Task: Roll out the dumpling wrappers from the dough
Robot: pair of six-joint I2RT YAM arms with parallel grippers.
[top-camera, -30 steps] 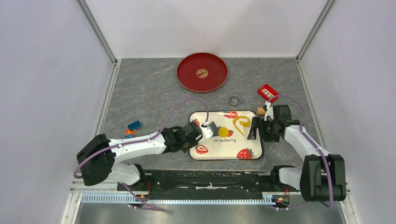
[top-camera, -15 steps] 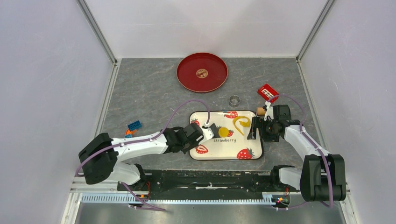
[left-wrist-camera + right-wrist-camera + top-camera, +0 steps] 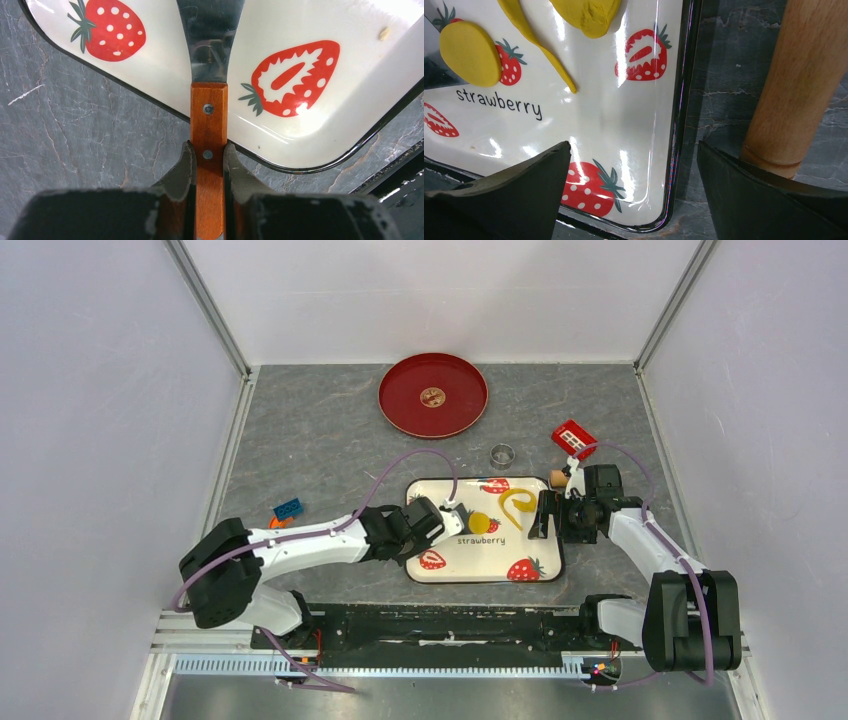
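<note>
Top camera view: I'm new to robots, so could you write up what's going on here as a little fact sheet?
Tray: strawberry-print tray, between the two arms
On tray: round yellow dumpling wrapper; curved yellow dough strip
Left hand: shut on a wooden-handled spatula, blade over the tray
Right hand: open, straddling the tray's right rim, holding nothing
Far side: red plate with a small disc on it
Beside tray: rolling pin; metal ring

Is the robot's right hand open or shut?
Open. The right gripper has its fingers wide apart over the tray edge, gripping nothing.
</note>
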